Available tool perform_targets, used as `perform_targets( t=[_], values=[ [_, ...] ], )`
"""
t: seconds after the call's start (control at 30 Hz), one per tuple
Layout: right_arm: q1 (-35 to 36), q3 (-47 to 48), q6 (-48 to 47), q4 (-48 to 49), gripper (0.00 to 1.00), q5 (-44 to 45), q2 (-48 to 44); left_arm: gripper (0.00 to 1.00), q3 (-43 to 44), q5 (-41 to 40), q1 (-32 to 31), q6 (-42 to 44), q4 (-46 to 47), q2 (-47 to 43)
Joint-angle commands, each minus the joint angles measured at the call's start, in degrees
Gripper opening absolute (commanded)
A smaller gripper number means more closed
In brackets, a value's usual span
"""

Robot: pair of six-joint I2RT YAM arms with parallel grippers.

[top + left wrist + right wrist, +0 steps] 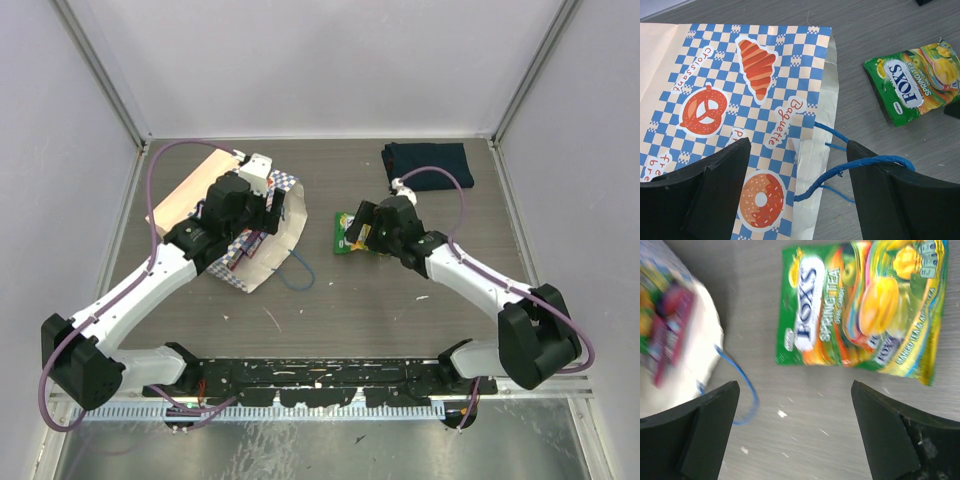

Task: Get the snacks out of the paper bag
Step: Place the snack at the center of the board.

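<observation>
The paper bag (185,200) lies on its side at the left of the counter (400,300), mouth toward the middle, and a blurred purple packet (670,325) shows inside. A green packet (860,310) lies flat on the counter near the mouth. The left arm reaches forward over the bag. The left pincer (797,160) is spread wide above the checkered band and blue cord handle (840,172), holding nothing. The right arm bends inward. The right pincer (795,387) is spread wide over the green packet, gripping nothing.
</observation>
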Motion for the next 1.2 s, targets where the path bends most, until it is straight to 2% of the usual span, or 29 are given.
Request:
perform_targets(
  t=[0.0,0.03,0.1,0.27,0.57,0.77,0.83,0.93,1.03,1.17],
  values=[
    [0.1,5.4,-29.4,-16.5,1.00,-6.5,-1.2,0.80,2.9,0.0,-0.2,1.5,0.3,-0.3],
    [0.1,7.6,-33.1,-20.0,1.00,-4.9,-0.5,0.80,2.9,-0.1,-0.2,1.8,0.2,-0.2],
    [-0.3,9.9,-35.5,-21.1,1.00,-1.8,1.2,0.80,2.9,-0.2,-0.2,2.1,0.3,0.0],
    [-3.3,14.8,-31.8,-14.4,1.00,-5.7,9.6,0.80,3.2,0.5,-0.1,2.8,1.0,0.9],
    [-5.6,26.8,-31.8,-15.5,1.00,1.6,29.4,0.80,2.3,0.9,-0.2,2.8,1.0,-0.2],
    [-4.4,24.6,-27.2,-17.5,1.00,9.5,31.6,0.80,1.3,-0.5,-0.2,3.1,0.9,-1.0],
    [-3.7,23.7,-23.7,-19.4,1.00,12.3,31.5,0.80,1.5,-1.0,-0.2,3.3,0.9,-0.8],
    [-3.3,23.2,-13.4,-23.1,1.00,14.6,32.0,0.80,1.7,-1.2,-0.2,3.4,1.0,-0.1],
    [-2.4,25.5,-0.2,-29.7,1.00,16.5,34.0,0.80,2.1,-1.2,-0.2,3.4,1.1,0.8],
    [-2.2,30.3,19.1,-40.7,1.00,14.4,37.6,0.80,2.7,-1.2,-0.1,3.2,0.9,1.7]
  ],
)
